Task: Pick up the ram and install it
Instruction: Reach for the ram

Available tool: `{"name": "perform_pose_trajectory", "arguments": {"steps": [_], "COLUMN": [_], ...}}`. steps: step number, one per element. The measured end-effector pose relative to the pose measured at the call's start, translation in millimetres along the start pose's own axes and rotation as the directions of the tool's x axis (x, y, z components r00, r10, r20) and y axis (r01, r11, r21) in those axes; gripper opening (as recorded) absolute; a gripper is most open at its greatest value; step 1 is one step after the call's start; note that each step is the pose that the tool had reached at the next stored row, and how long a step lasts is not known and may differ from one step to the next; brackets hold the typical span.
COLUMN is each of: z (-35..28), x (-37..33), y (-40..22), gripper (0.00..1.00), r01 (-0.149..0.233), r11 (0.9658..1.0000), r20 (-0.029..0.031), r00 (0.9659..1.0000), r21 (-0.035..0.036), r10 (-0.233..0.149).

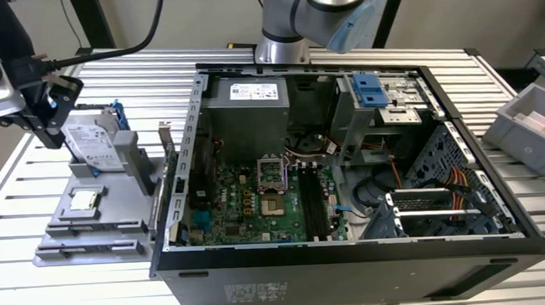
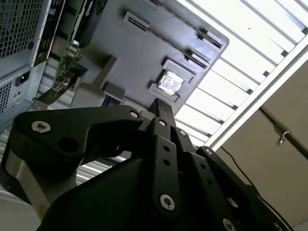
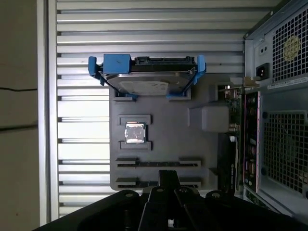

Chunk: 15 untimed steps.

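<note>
**Gripper over parts tray, beside open computer case**

The gripper (image 1: 53, 138) has its jaws closed, with nothing seen between them in both wrist views. It hangs above the grey tray (image 1: 110, 232) on the slatted tabletop (image 1: 76, 292), at the exterior view's left of the case (image 1: 351, 269). The tray holds a blue-framed hard drive (image 1: 93, 143) at its far end and a silver processor chip (image 1: 84, 200) nearer. Ram: I cannot tell where it is. Dark long slots (image 1: 316, 199) lie on the motherboard (image 1: 247, 209).

You lose the gripper (image 3: 168, 174) body off-frame in both wrist views. Fingertips (image 3: 163, 179) cover the middle of the tray's (image 3: 159, 139) slot row right behind them. Motherboard (image 1: 247, 209) slots, well away: too dark to read.
</note>
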State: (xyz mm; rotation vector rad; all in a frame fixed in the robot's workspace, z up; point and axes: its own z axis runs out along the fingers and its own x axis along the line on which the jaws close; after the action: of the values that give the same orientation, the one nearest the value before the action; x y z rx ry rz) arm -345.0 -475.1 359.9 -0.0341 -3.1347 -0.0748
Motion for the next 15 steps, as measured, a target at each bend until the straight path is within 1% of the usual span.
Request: {"name": "perform_pose_trajectory", "arguments": {"steps": [11, 15], "z": [2.6, 3.4], "x": [0.1, 0.3], "y": [-0.1, -0.3], "gripper": [0.0, 0.0], "r01": [0.0, 0.0], "r11": [1.0, 1.0], "r20": [-0.0065, -0.0077], "r00": [1.0, 1.0], "r21": [0.0005, 0.0005], "r10": [0.0, 0.0]}}
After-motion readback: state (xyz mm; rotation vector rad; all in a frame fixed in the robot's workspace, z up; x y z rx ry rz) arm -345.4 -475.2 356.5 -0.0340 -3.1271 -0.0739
